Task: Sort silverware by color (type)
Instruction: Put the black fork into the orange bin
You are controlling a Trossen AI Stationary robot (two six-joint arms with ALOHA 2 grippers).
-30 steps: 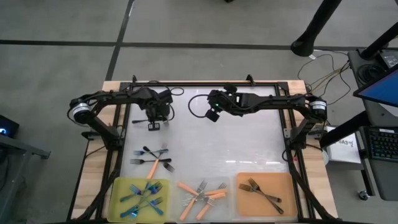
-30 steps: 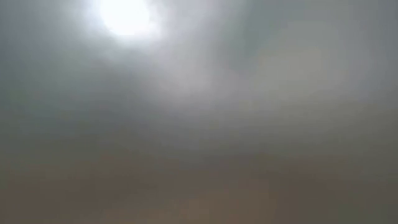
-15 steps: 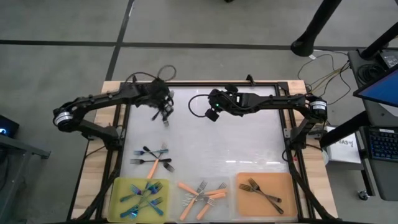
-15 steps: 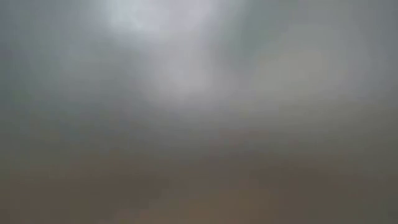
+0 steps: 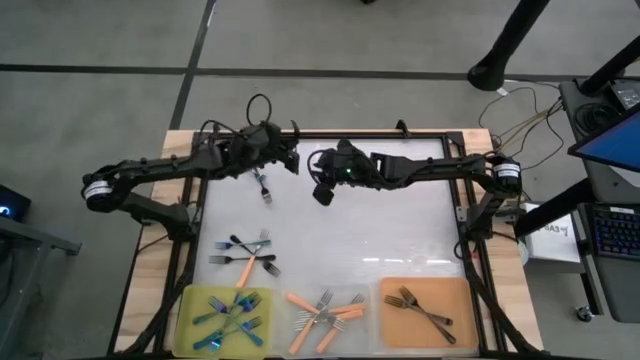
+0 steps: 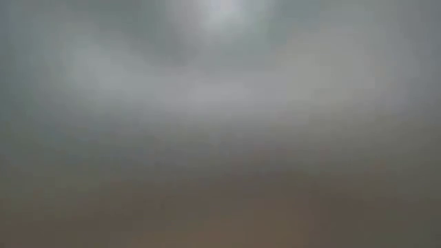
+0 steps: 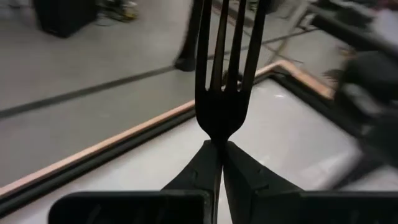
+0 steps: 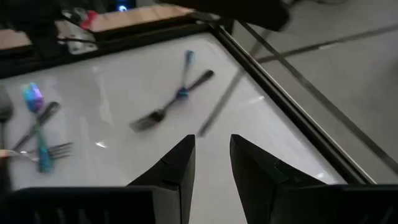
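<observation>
My left gripper (image 5: 291, 159) is at the table's far left-centre, pointing toward the table's right, and is shut on a dark fork (image 7: 225, 93). My right gripper (image 5: 321, 191) is open and empty just to its right, above the white table top; its fingers (image 8: 180, 163) show a gap. A grey fork (image 5: 262, 186) shows on the table beside the left arm, apart from both grippers. A few loose forks (image 5: 245, 254), blue, dark and orange-handled, lie flat at the near left and also show in the right wrist view (image 8: 177, 96). My left gripper pinches the dark fork at its neck (image 7: 217, 133), just behind the tines, between its two fingers. The fork lies along the fingers, with the tines sticking out past the fingertips. The handle shows between the fingers. The fork is lifted clear of the table.
Along the near edge stand a yellow-green tray (image 5: 188, 312) with blue forks, a clear tray (image 5: 370, 322) with orange-handled forks and an orange tray (image 5: 462, 300) with dark forks. A black frame (image 5: 330, 136) rims the table. The low view shows only blur.
My left gripper has risen from the table and gone toward the far edge and the right, turning from pointing down to pointing at the right arm. My right gripper has gone a little toward the table's left, toward it.
</observation>
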